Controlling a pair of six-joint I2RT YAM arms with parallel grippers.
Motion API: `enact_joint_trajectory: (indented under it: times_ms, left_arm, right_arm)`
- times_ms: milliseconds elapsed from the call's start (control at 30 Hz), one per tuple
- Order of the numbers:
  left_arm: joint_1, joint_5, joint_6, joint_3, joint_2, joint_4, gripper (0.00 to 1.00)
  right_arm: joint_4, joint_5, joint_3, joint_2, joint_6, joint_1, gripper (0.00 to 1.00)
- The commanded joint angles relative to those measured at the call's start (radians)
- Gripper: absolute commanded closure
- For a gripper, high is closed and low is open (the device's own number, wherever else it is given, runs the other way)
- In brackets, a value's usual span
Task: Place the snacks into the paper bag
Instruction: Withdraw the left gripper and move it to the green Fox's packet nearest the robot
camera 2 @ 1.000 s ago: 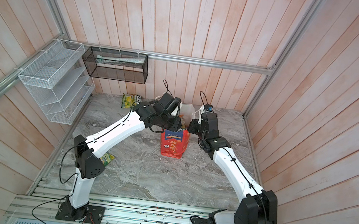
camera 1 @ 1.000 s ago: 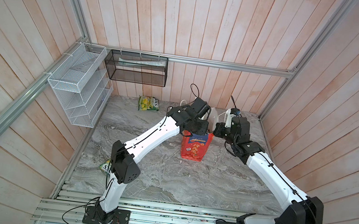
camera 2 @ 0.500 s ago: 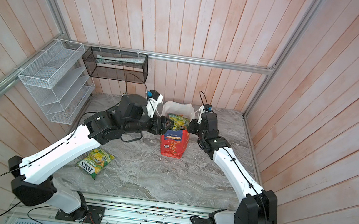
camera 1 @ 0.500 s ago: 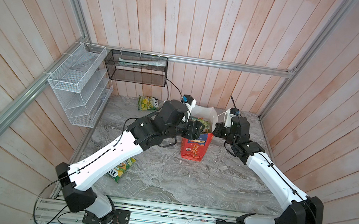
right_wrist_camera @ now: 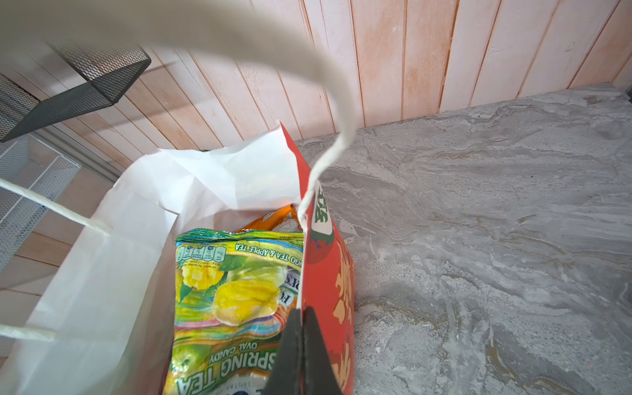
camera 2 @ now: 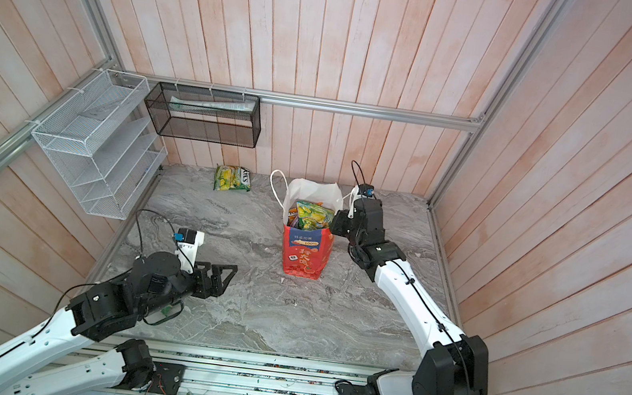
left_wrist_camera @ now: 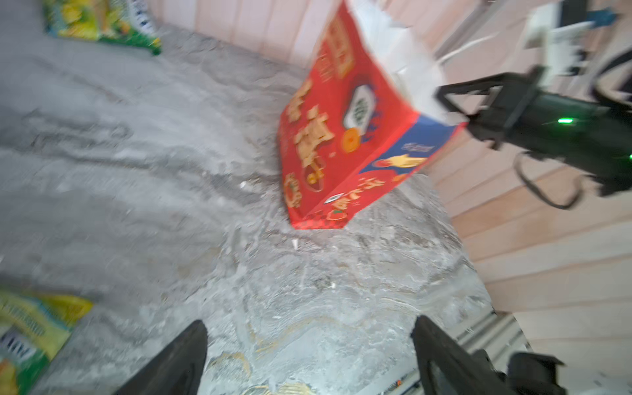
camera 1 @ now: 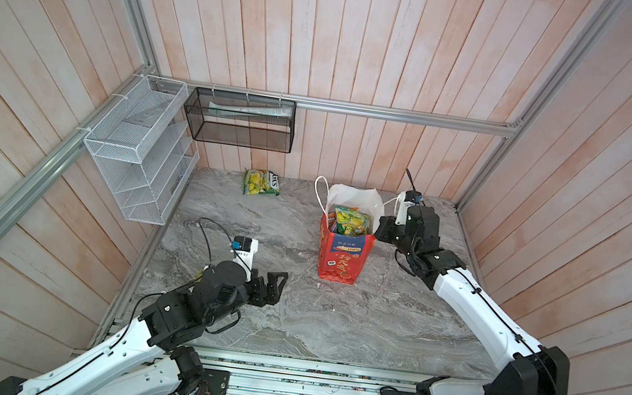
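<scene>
My left end effector [camera 1: 278, 283] has just let go. Its jaws now stand wide apart with nothing between them. It has come back from the mouth of the paper bag [camera 1: 341, 261] to a place well apart from the bag, to its left and toward my own base, above the bare desk [camera 1: 372, 320]. My right end effector [right_wrist_camera: 302, 313] stays pressed together on the bag's red side wall at the rim, so the bag keeps upright with its mouth open.

The dropped packet [right_wrist_camera: 232, 297], green and yellow, now lies on top inside the bag, over an orange packet [right_wrist_camera: 273, 219], and it reaches close to the rim. I judge this placement as done.

The task is not finished. A far packet [camera 1: 262, 182] lies on the desk behind the bag and to its left, near the back wall. A near packet [left_wrist_camera: 30, 331] shows at the edge of the left wrist view, well apart from the bag. I think this one is the next to take. The bag looks rather full, so the last packets may need to enter edge first.
</scene>
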State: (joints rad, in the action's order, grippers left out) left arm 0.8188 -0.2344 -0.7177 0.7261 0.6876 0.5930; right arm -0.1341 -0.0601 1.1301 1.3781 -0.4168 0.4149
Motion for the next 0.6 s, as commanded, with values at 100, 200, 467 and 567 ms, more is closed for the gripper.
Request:
enact_joint_trajectory:
  times_ms: [100,200,467,567]
  left_arm:
    - [-0.064,-0.252,-0.449,-0.131,-0.049,0.286,0.0]
    - [-0.065,-0.307,-0.614,-0.165,-0.056,0.385,0.0]
    - [-0.068,-0.459,-0.996,-0.225,-0.039,0.591,0.0]
    - [-0.07,-0.49,-1.099,-0.216,-0.02,0.672,0.0]
  right_arm:
    - [-0.021,-0.016,-0.022,-0.016,0.017,0.006,1.0]
    - [-0.022,-0.014,-0.021,-0.013,0.018,0.006,1.0]
    - [-0.022,-0.016,-0.021,-0.011,0.017,0.006,1.0]
    - [-0.022,-0.015,-0.019,-0.007,0.017,0.005,1.0]
